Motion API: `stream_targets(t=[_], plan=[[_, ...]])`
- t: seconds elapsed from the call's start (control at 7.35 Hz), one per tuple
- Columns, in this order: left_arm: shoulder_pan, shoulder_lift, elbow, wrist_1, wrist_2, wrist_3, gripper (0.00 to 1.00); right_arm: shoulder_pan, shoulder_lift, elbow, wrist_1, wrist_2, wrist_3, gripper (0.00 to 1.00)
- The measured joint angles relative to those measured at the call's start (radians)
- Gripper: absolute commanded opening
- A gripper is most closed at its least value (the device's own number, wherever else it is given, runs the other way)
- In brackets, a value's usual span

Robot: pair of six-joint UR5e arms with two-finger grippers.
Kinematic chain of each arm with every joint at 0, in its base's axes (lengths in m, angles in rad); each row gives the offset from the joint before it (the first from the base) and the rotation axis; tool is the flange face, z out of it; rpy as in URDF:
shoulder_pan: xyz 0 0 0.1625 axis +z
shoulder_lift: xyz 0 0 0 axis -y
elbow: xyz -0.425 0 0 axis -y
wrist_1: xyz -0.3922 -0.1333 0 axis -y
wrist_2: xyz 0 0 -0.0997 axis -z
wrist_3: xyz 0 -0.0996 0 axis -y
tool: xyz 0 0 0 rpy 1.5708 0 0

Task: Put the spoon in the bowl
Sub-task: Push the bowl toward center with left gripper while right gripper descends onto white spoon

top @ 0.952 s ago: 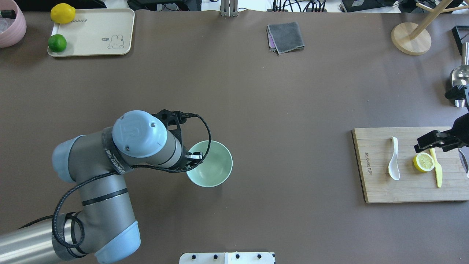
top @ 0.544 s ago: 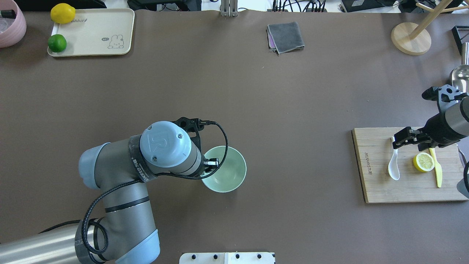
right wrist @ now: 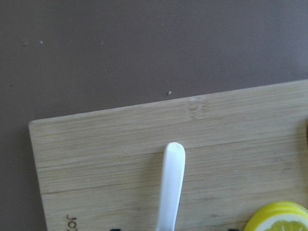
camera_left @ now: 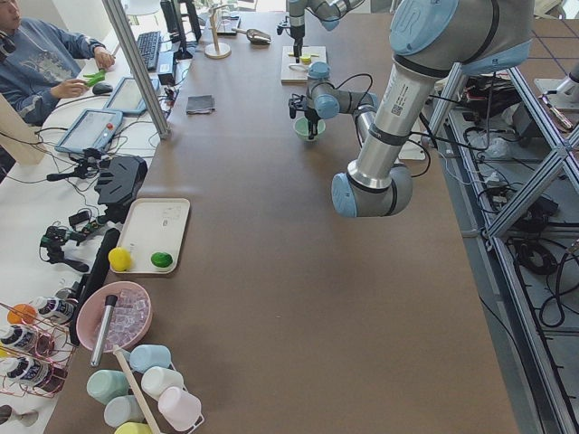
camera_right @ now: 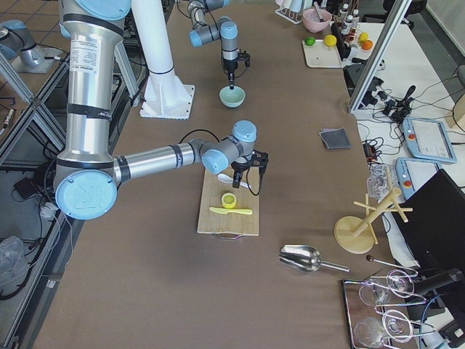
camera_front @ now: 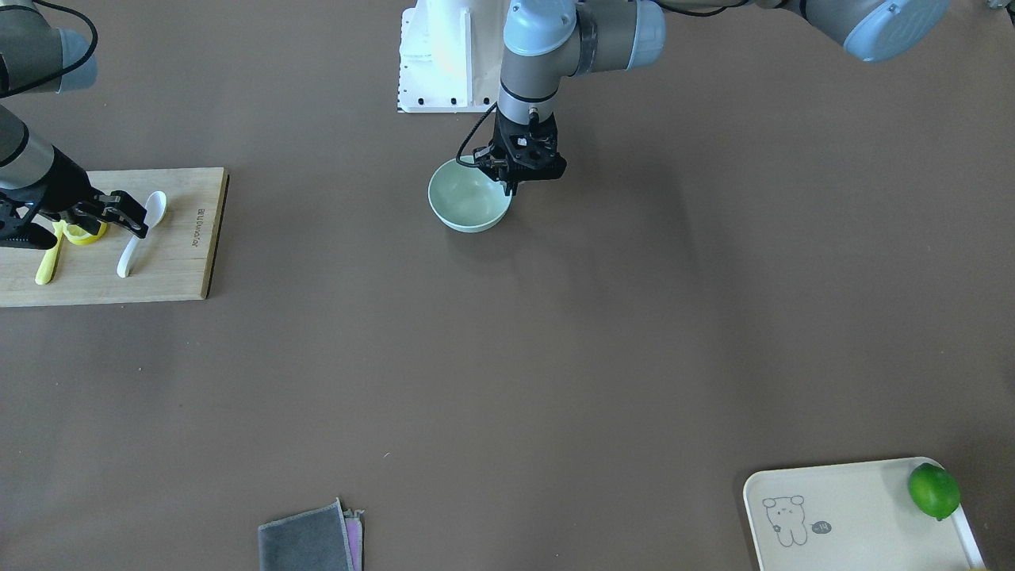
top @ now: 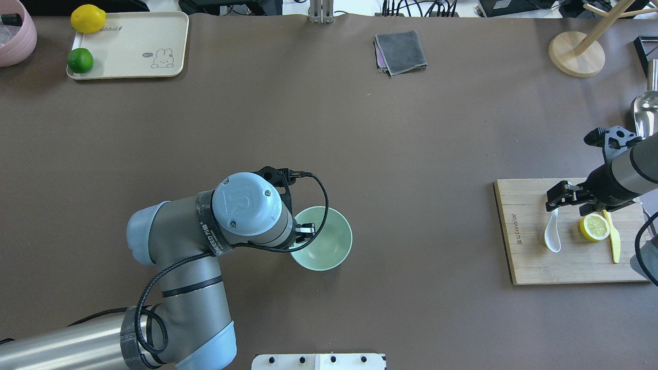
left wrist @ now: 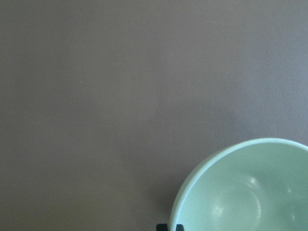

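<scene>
Spoon (top: 551, 236) handle's under the wide right gripper (top: 552, 199), left gripper (camera_front: 509, 186) pinches bowl (camera_front: 468, 223) rim, we can't read the board (top: 565, 262)'s print.

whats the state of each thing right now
spoon: lying flat on the cutting board, ungripped
bowl: upright, empty, rim pinched
left gripper: shut on the bowl's rim
right gripper: open, over the spoon's handle
lemon half: cut side up
cloth: folded

The left gripper (camera_left: 310, 124) is down at the mint-green bowl (camera_left: 301, 132), far along the table. At near left, a tray (camera_left: 167, 221) holds a lemon (camera_left: 119, 259) and a lime (camera_left: 162, 260).
</scene>
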Motion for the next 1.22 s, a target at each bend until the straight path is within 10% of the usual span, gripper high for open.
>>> stream_targets(t=[0.68, 0.82, 0.95, 1.22], plan=[[0.001, -0.003, 0.005, 0.0, -0.001, 0.002, 0.0, -0.025, 0.018, -0.034, 0.001, -0.008, 0.021, 0.64], [0.001, -0.003, 0.005, 0.0, -0.001, 0.002, 0.13, -0.031, 0.018, -0.035, 0.001, -0.008, 0.022, 0.64], [0.001, -0.003, 0.005, 0.0, -0.001, 0.002, 0.98, -0.036, 0.018, -0.037, 0.001, -0.009, 0.021, 0.6], [0.0, -0.003, -0.014, 0.002, -0.003, 0.003, 0.99, -0.04, 0.018, -0.046, 0.002, -0.009, 0.019, 0.47]])
